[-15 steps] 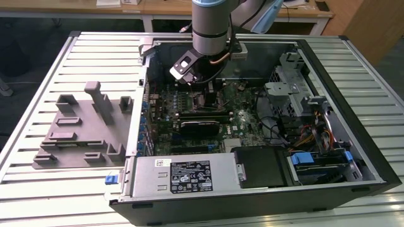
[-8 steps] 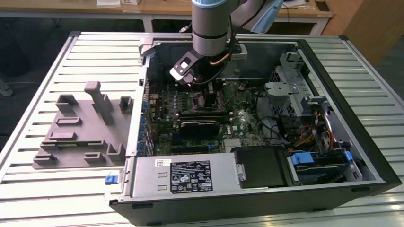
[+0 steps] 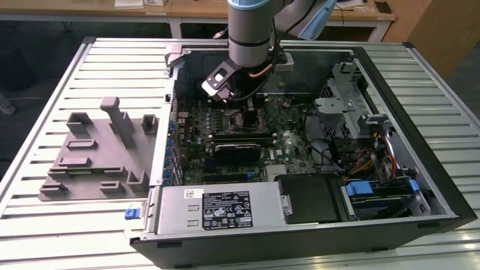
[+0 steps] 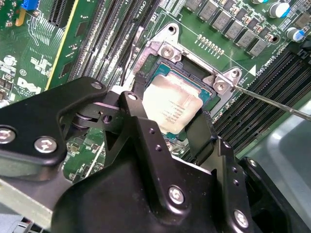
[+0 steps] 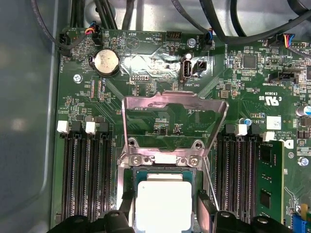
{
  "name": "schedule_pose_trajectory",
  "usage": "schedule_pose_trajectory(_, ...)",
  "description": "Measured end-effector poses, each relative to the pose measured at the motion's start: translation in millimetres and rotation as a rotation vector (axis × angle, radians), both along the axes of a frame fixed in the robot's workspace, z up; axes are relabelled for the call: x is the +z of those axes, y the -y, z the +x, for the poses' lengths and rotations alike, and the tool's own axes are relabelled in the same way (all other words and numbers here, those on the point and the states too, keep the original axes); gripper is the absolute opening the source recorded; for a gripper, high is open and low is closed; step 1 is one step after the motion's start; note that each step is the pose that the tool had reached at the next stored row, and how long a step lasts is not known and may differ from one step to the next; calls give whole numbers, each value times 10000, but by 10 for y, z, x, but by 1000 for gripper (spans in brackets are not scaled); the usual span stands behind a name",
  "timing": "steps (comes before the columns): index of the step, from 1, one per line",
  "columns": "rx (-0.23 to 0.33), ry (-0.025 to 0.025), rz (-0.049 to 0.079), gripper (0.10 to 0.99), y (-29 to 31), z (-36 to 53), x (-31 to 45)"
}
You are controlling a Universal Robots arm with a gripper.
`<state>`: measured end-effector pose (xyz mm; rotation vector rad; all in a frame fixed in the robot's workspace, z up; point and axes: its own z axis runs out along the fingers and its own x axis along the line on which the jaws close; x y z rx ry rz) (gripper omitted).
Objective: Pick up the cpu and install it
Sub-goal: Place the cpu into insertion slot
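The cpu (image 5: 163,204), a small square chip with a pale silvery top, lies in the motherboard socket (image 4: 167,51), level with its frame. My gripper (image 5: 164,216) reaches down over it, one black finger (image 4: 201,131) against one edge and the other against the opposite edge, shut on the chip (image 4: 170,107). The socket's metal load plate (image 5: 175,104) stands hinged open beyond it, and its thin wire lever (image 4: 272,102) sticks out to one side. In the exterior view my arm (image 3: 251,50) hangs inside the open computer case (image 3: 420,169), over the far part of the board.
Memory slots (image 5: 85,174) run along both sides of the socket, with one module (image 5: 266,179) fitted. Grey fixture blocks (image 3: 98,152) stand on the table at the exterior view's left. A power supply (image 3: 217,208), a black card (image 3: 236,149) and a drive cage (image 3: 352,112) crowd the case.
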<state>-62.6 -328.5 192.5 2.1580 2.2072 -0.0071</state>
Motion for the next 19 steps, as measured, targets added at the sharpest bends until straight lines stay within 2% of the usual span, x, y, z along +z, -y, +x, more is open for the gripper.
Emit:
schedule_pose_trajectory(6, 0, -2, -2, 612, 0, 0, 3)
schedule_pose_trajectory(12, 0, -1, -2, 612, 0, 0, 66)
schedule_pose_trajectory(19, -1, -1, -1, 612, 0, 0, 66)
